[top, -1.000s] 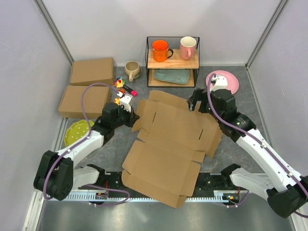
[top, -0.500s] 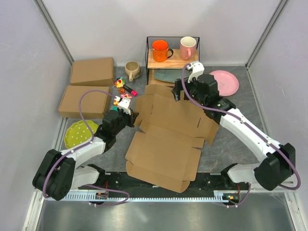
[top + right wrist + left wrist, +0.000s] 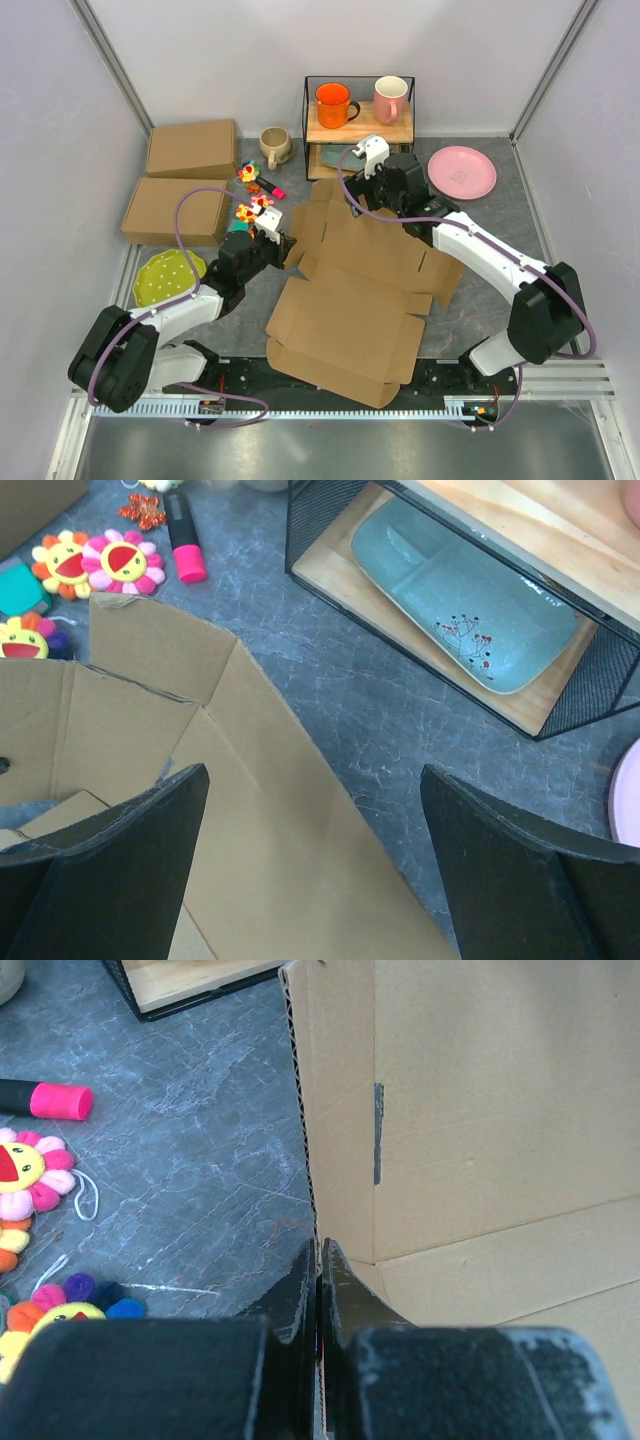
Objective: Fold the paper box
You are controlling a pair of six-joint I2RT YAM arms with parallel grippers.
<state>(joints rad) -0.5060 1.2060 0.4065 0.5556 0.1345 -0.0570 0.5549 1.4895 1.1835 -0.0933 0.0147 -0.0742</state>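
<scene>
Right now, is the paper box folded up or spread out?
Spread out. The paper box lies open, panels and slots showing; the back panel and the side flap pinched in the left gripper's jaws look lifted.

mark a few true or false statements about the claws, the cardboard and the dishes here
1. The left claw is shut on an edge of the paper box. True.
2. The right claw grips a flap. False: its jaws stand wide open above the box's far edge, holding nothing.
3. The orange mug stands on the top shelf of the rack. True.
4. The pink plate lies on the rack's lower shelf. False: it lies on the table right of the rack; a teal tray is on that shelf.
5. The paper box is folded shut. False: its panels and flaps lie spread open.
</scene>
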